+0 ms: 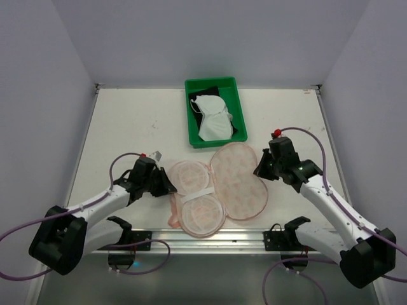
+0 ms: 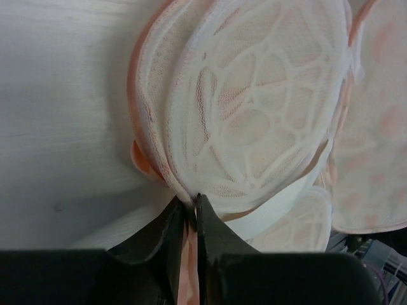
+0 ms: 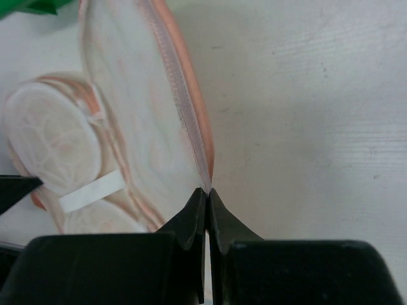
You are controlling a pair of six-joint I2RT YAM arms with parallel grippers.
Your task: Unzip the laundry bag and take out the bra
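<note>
The laundry bag (image 1: 238,181) lies unzipped at lower centre of the top view, its flap thrown right. The left gripper (image 2: 194,198) pinches its left rim, and the right gripper (image 3: 208,190) is clamped on the flap's zipper edge (no bra distinguishable under the mesh). The opening step looks done. Next, one arm should probably let go and reach inside.

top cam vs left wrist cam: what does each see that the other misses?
Top only: the green tray holding a white garment, and the right fingers at the right edge of the laundry bag. Left wrist only: the bag's pink edge pinched between the left fingers, and the ribs of a mesh dome up close. Both: the bag lying unzipped and opened flat, with its white strap between the domes.
</note>
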